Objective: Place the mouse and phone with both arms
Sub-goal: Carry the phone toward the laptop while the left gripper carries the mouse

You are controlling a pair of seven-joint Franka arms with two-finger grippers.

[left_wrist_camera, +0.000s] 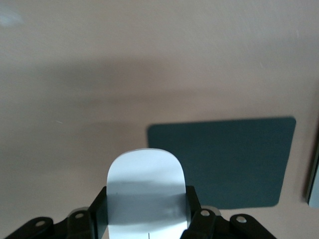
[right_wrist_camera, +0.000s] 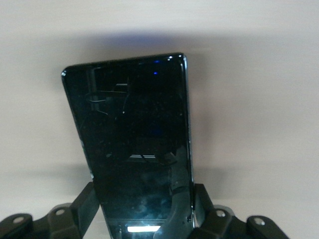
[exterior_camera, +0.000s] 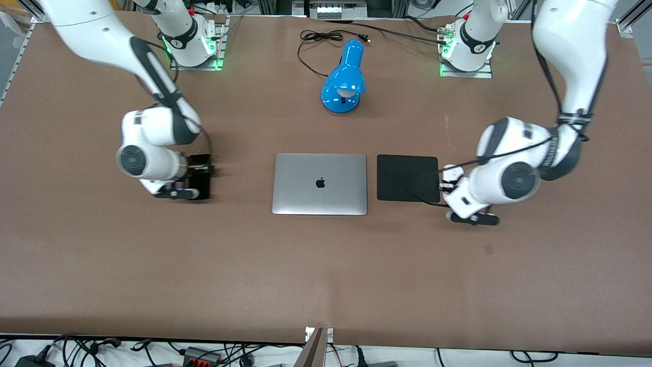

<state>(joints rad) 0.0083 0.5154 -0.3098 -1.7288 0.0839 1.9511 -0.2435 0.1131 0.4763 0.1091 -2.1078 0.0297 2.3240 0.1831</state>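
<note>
My left gripper (left_wrist_camera: 145,200) is shut on the white mouse (left_wrist_camera: 144,174), gripping its two sides. It holds the mouse well above the bare table, just off the edge of the black mouse pad (left_wrist_camera: 224,162) at the left arm's end. In the front view the left gripper (exterior_camera: 449,189) sits at that pad edge (exterior_camera: 407,177), and the mouse shows partly at the fingers. My right gripper (right_wrist_camera: 142,199) is shut on the black phone (right_wrist_camera: 132,144), face up. In the front view the right gripper (exterior_camera: 199,173) holds the phone (exterior_camera: 204,189) low over the table toward the right arm's end.
A closed silver laptop (exterior_camera: 320,183) lies mid-table beside the mouse pad. A blue desk lamp (exterior_camera: 344,76) with a black cord lies farther from the front camera than the laptop. The arm bases (exterior_camera: 193,46) stand along the back edge.
</note>
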